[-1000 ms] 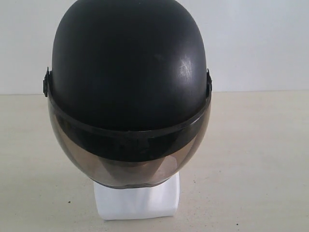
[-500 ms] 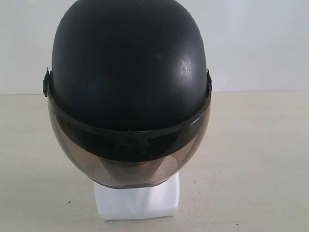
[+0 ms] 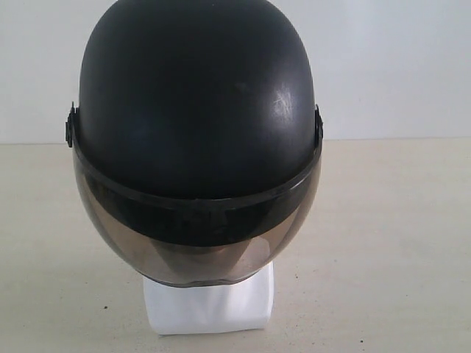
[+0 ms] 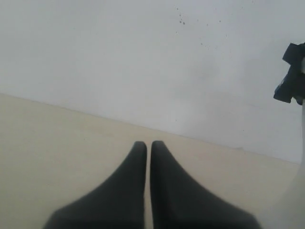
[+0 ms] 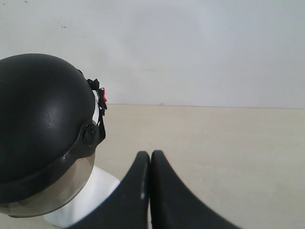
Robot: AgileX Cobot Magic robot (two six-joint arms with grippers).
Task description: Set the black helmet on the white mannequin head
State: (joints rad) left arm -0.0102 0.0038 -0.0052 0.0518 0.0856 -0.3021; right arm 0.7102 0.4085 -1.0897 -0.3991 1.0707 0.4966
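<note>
The black helmet sits over the white mannequin head, whose blocky base alone shows under the smoky visor; the face is hidden. In the right wrist view the helmet covers the white head, and my right gripper is shut and empty beside it, apart from it. My left gripper is shut with nothing between its fingers, over bare table. A black strap end shows at that view's edge. Neither gripper appears in the exterior view.
The helmet and head stand on a beige table in front of a white wall. A black chin strap with a red clip hangs behind the helmet.
</note>
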